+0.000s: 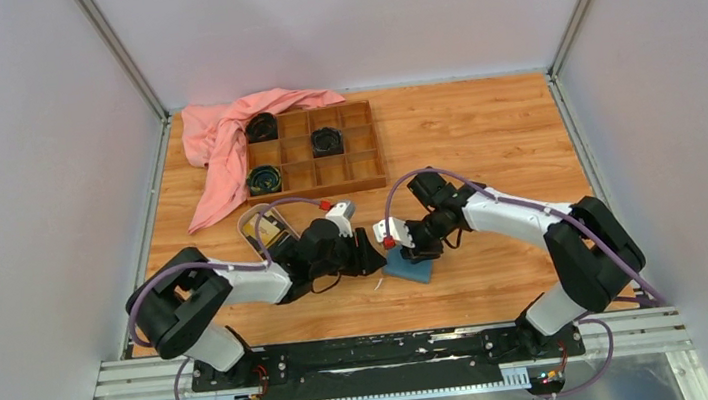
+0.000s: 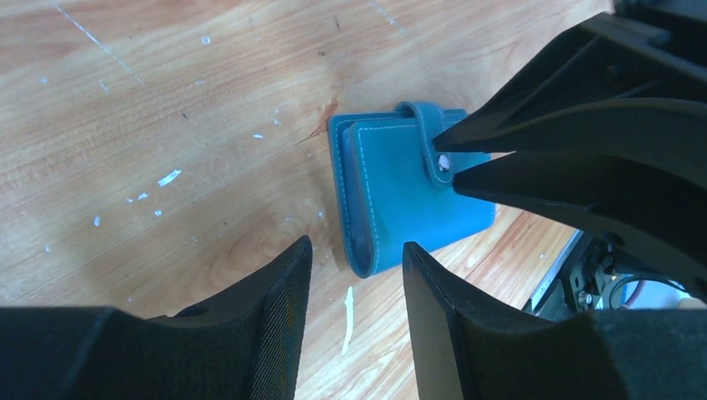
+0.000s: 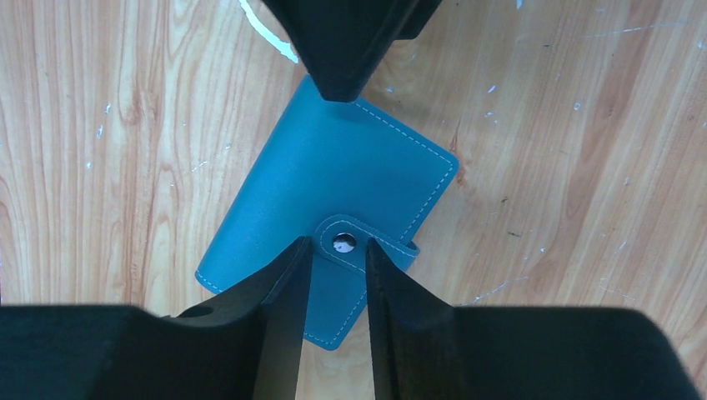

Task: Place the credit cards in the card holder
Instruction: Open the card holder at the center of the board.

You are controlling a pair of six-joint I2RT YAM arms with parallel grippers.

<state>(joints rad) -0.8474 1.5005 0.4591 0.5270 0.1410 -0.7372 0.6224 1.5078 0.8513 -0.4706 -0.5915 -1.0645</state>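
Right jaws straddle snap tab (image 3: 340,230) of card holder (image 3: 333,171).

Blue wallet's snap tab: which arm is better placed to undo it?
Right. The right gripper has its jaws straddling the snap tab on the closed blue wallet. The left gripper sits at the wallet's opposite end, away from the tab.

Wooden table (image 1: 484,135) bears card holder (image 1: 411,272), tray (image 1: 376,147), cloth (image 1: 214,151), dish (image 1: 245,224)
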